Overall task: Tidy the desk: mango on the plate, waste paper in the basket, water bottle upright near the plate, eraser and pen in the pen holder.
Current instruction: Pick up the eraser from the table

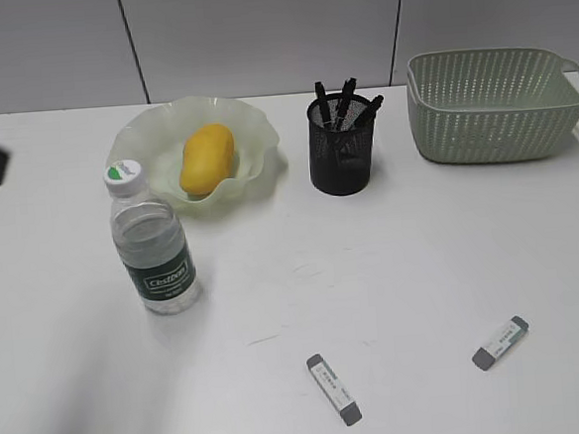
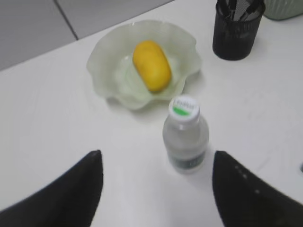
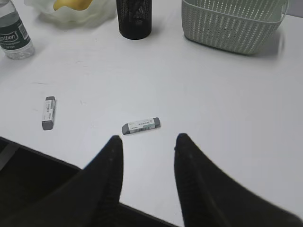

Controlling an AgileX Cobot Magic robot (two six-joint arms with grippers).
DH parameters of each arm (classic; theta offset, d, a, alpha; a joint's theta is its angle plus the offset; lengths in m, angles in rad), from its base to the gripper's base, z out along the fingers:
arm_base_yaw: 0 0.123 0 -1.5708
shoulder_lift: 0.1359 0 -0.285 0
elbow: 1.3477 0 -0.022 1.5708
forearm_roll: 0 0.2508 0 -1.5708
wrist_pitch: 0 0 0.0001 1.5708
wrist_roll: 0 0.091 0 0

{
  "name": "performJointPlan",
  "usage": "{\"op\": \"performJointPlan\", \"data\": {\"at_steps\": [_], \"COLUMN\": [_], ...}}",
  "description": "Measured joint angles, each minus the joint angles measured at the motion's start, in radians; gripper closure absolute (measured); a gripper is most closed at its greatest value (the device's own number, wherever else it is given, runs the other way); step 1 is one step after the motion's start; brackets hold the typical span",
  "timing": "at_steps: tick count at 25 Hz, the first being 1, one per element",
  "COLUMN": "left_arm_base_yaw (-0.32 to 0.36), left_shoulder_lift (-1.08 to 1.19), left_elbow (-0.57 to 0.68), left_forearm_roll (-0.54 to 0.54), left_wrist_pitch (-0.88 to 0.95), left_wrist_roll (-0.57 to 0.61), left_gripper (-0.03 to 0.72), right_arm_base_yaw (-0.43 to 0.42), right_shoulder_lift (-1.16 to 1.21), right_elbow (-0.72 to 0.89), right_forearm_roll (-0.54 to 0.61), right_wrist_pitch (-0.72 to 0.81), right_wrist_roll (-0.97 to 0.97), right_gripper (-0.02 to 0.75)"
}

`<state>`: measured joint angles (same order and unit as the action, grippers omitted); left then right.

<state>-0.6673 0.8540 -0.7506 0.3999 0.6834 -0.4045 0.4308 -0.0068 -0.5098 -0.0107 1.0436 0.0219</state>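
Mango (image 1: 207, 159) is seen on plate (image 1: 140, 138), bottle (image 1: 152, 243) upright just beside it, left claw (image 2: 156, 189) spread and empty above, while right claw (image 3: 147, 156), parted and empty, is held high and well short of one eraser (image 3: 140, 126), judged next for holder (image 1: 340, 146).

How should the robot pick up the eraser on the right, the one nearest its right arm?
Probably best from straight above, across the middle of the right eraser. It lies flat on the desk, long and thin, so the two long sides are the narrow way to pinch. The right tool is well above and short of it, open and empty, and would likely need to turn so its fingers face those long sides.
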Motion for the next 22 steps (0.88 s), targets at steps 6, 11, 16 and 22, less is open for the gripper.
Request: {"op": "performJointPlan", "data": {"at_steps": [6, 11, 16, 22], "left_arm_base_yaw": [0.000, 0.000, 0.000, 0.000], "left_shoulder_lift": [-0.494, -0.708, -0.770, -0.770], "left_elbow": [0.118, 0.171, 0.203, 0.205], "left_forearm_roll": [-0.093, -0.189, -0.232, -0.242], "left_wrist_pitch": [0.281, 0.410, 0.398, 0.394], "left_wrist_roll": [0.040, 0.044, 0.080, 0.090], "left_gripper": [0.124, 0.139, 0.152, 0.158], "right_arm_base_yaw": [0.000, 0.000, 0.000, 0.000], "right_shoulder_lift": [0.000, 0.000, 0.000, 0.000], "right_elbow": [0.000, 0.000, 0.000, 0.000], "right_forearm_roll": [0.000, 0.000, -0.001, -0.001], "right_wrist_pitch": [0.000, 0.000, 0.000, -0.004], "right_wrist_roll": [0.000, 0.000, 0.000, 0.000], "right_gripper": [0.437, 0.438, 0.438, 0.438]}}
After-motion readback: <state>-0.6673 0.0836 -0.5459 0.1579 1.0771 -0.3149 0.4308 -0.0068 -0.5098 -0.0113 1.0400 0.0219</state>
